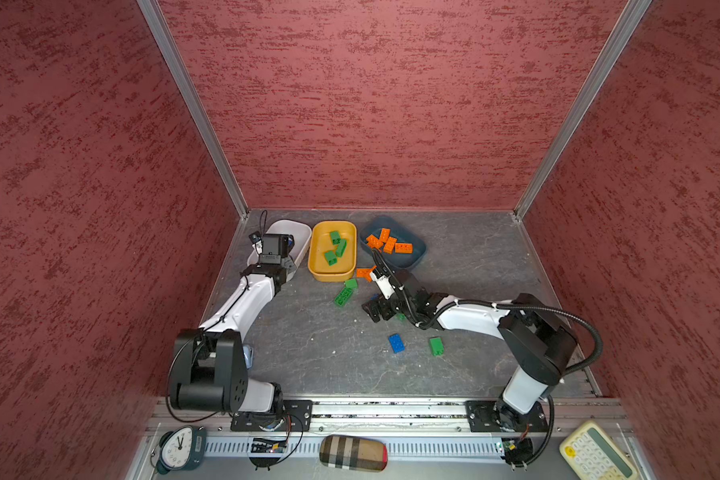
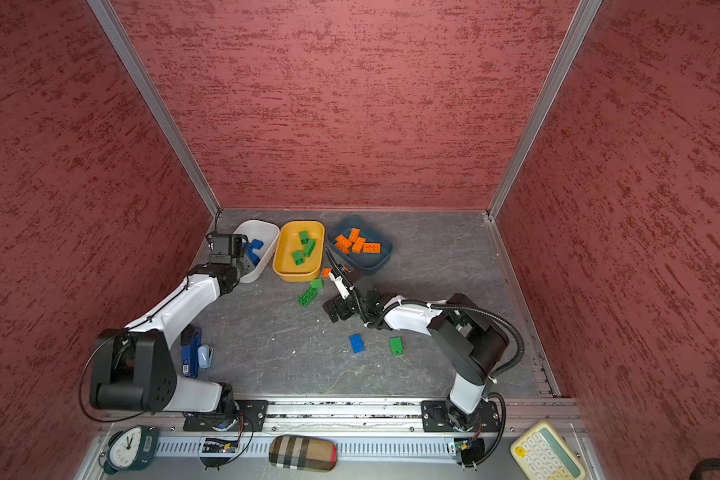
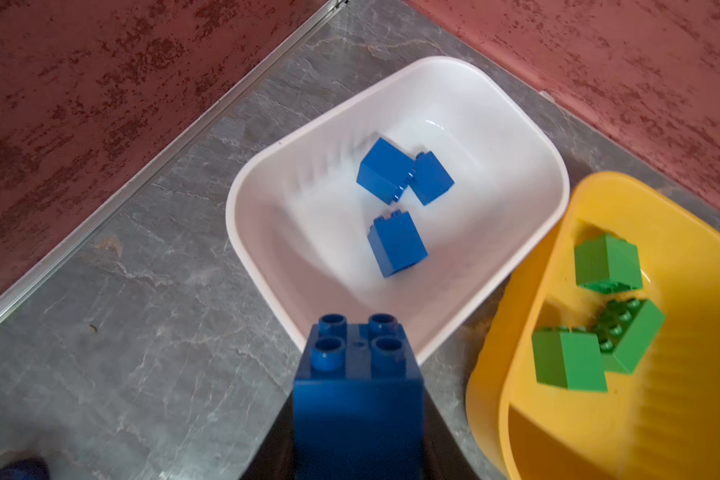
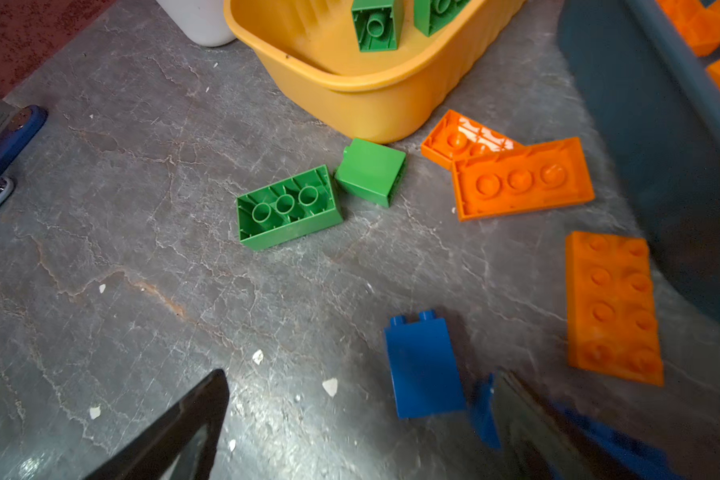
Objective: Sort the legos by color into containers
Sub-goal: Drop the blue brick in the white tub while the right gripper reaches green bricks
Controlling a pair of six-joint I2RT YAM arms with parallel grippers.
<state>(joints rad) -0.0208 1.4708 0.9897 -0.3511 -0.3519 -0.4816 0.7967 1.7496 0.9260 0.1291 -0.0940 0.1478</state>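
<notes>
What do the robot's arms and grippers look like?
Both arms, left arm and right arm, have white shells with black joints. A thin black cable runs along the left; a thick ribbed black hose loops along the right. The left gripper and right gripper have black fingers.

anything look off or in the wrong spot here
No colour is misfiled: blue bricks in the white tub, green bricks in the yellow tub, orange bricks in the teal tub. Oddities: a long green brick lies underside-up near the yellow tub, and small white chips dot the table.
</notes>
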